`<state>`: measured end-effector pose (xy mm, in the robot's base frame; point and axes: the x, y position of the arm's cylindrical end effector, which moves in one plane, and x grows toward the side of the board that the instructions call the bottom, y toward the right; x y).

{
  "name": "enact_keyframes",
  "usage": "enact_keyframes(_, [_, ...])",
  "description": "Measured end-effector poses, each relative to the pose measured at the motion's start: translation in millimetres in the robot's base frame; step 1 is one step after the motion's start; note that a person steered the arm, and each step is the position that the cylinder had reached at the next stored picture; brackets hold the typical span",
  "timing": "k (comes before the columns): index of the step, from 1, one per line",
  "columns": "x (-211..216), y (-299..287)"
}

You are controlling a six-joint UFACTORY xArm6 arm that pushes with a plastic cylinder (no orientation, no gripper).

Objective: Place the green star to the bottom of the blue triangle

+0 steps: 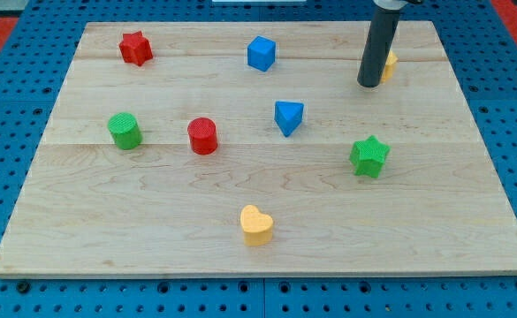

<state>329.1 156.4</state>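
The green star (368, 156) lies on the wooden board toward the view's right, below and to the right of the blue triangle (288, 117), which sits near the board's middle. My tip (368, 85) rests on the board at the upper right, well above the green star and to the right of the blue triangle. It touches neither of them. The rod partly hides a yellow block (389, 63) just behind it.
A blue cube (261, 53) sits at the top middle and a red star (135, 48) at the top left. A green cylinder (125, 131) and a red cylinder (202, 135) stand at the left. A yellow heart (256, 224) lies near the bottom middle.
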Motion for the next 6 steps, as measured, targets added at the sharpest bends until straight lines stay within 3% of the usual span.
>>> enact_keyframes(1, [9, -9])
enact_keyframes(3, [88, -61])
enact_keyframes(4, [122, -130])
enact_keyframes(6, [85, -29])
